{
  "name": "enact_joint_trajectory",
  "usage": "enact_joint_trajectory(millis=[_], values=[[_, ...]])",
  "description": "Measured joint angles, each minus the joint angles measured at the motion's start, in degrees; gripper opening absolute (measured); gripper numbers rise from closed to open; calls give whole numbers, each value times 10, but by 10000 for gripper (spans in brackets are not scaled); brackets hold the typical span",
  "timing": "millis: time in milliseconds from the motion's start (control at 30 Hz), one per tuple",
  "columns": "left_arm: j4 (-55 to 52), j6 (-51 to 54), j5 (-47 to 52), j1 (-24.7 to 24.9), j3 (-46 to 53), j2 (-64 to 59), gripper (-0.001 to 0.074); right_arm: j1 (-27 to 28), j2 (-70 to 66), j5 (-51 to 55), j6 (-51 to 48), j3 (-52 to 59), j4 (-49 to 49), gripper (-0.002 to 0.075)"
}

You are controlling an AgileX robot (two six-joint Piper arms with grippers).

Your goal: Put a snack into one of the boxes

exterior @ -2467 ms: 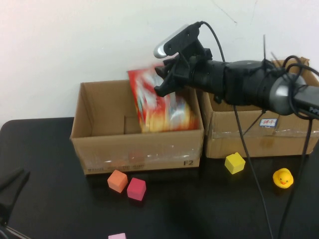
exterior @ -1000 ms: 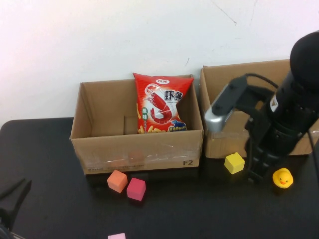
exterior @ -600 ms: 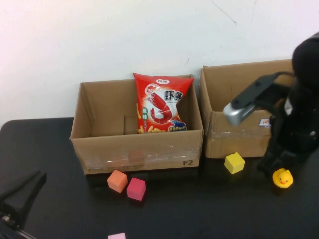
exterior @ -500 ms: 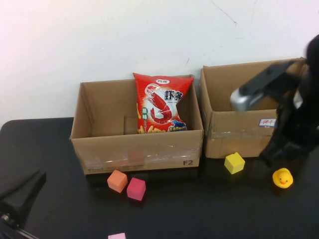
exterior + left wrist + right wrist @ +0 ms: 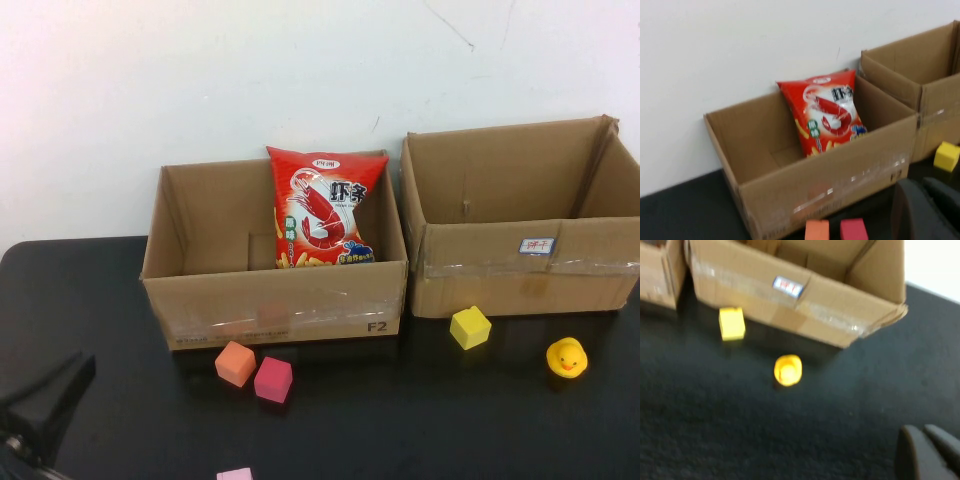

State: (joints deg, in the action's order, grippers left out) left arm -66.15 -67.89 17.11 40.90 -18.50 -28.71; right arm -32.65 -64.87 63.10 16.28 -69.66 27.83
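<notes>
The red snack bag (image 5: 325, 208) stands upright inside the left cardboard box (image 5: 275, 300), leaning on its back wall; it also shows in the left wrist view (image 5: 826, 111). The right cardboard box (image 5: 520, 270) holds nothing that I can see. My left gripper (image 5: 45, 398) is held high over the table's front left corner, shut and empty, its fingers (image 5: 910, 210) together in the left wrist view. My right gripper (image 5: 922, 430) is out of the high view; in the right wrist view it is shut and empty above the black table, off to the right of the right box (image 5: 805, 295).
An orange cube (image 5: 235, 363) and a red cube (image 5: 273, 379) lie in front of the left box, and a pink block (image 5: 235, 474) lies at the front edge. A yellow cube (image 5: 470, 327) and a yellow rubber duck (image 5: 567, 357) lie in front of the right box.
My right arm has let go of the snack bag in the left box, drawn back to the right past the duck and left the high view. The bag stays upright.
</notes>
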Motion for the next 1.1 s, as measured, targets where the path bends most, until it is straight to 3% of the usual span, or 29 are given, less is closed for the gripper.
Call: enact_joint_trajectory(millis=[300, 500, 1100], values=[[-2, 0, -12, 0, 23, 0, -1, 0, 199, -168, 46, 203, 22, -1], [-28, -4, -30, 0, 23, 0, -1, 0, 292, -198, 63, 316, 16, -1], [-32, -11, -38, -12, 23, 10, -1, 0, 306, -197, 67, 387, 14, -1]])
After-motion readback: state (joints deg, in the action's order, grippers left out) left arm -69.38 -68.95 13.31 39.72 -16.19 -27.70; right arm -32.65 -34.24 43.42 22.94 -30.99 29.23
